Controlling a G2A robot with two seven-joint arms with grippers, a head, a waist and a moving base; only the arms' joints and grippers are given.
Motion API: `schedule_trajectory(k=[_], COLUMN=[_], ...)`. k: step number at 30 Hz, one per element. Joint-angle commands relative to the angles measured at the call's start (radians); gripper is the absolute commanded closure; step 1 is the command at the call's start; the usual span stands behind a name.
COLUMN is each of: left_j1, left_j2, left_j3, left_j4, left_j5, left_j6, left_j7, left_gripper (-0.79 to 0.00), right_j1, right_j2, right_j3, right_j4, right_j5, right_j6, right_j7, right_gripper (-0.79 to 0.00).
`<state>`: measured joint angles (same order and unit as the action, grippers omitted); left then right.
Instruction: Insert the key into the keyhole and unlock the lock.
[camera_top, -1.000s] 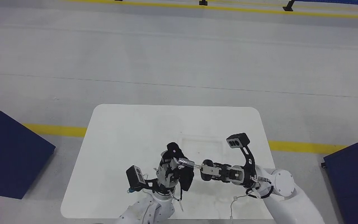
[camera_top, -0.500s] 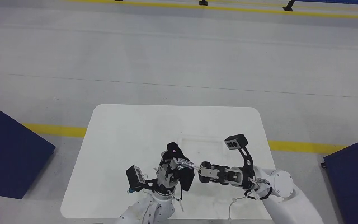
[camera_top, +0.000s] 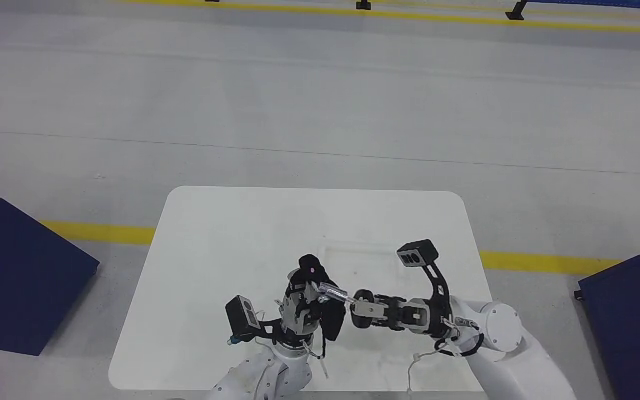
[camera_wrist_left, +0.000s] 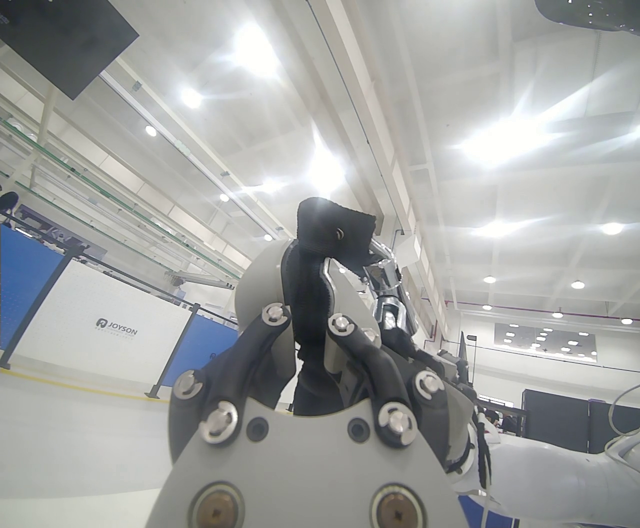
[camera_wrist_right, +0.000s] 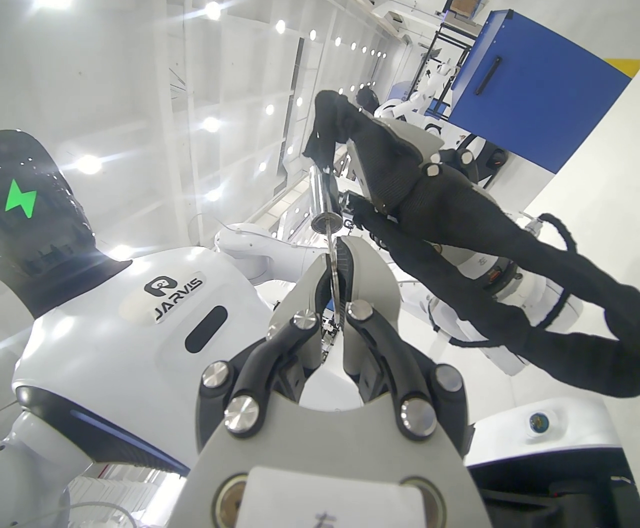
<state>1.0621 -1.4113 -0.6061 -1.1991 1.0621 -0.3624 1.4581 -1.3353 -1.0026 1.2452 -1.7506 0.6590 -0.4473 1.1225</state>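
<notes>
Above the white desk (camera_top: 200, 260), our left fingers (camera_wrist_left: 310, 280) clamp the black fabric sleeve of the shiny chrome cylinder lock (camera_wrist_right: 322, 197) while our right fingers (camera_wrist_right: 372, 280) pinch the thin flat metal key (camera_wrist_right: 331, 250), its tip at the keyhole, so we judge that full insertion and the unlocking turn are not yet done.

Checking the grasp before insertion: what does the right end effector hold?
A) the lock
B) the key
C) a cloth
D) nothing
B: in the right wrist view, the right end effector is shut on the thin key, whose tip meets the end of the chrome lock.
</notes>
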Motion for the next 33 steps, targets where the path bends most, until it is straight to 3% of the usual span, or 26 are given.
schedule_trajectory(k=[1, 24, 33], left_j1=[0.0, 0.0, 0.051], left_j2=[0.0, 0.0, 0.003], left_j3=[0.0, 0.0, -0.051], left_j4=[0.0, 0.0, -0.07], left_j5=[0.0, 0.0, -0.006], left_j6=[0.0, 0.0, -0.023], left_j7=[0.0, 0.0, -0.089], left_gripper=[0.0, 0.0, 0.0], right_j1=[0.003, 0.003, 0.0], right_j2=[-0.001, -0.009, -0.011], right_j3=[0.003, 0.008, 0.012], right_j4=[0.0, -0.006, -0.009], right_j5=[0.004, 0.017, 0.017], right_j6=[-0.003, 0.008, 0.011], right_j7=[-0.008, -0.006, -0.003], right_gripper=[0.0, 0.0, 0.0])
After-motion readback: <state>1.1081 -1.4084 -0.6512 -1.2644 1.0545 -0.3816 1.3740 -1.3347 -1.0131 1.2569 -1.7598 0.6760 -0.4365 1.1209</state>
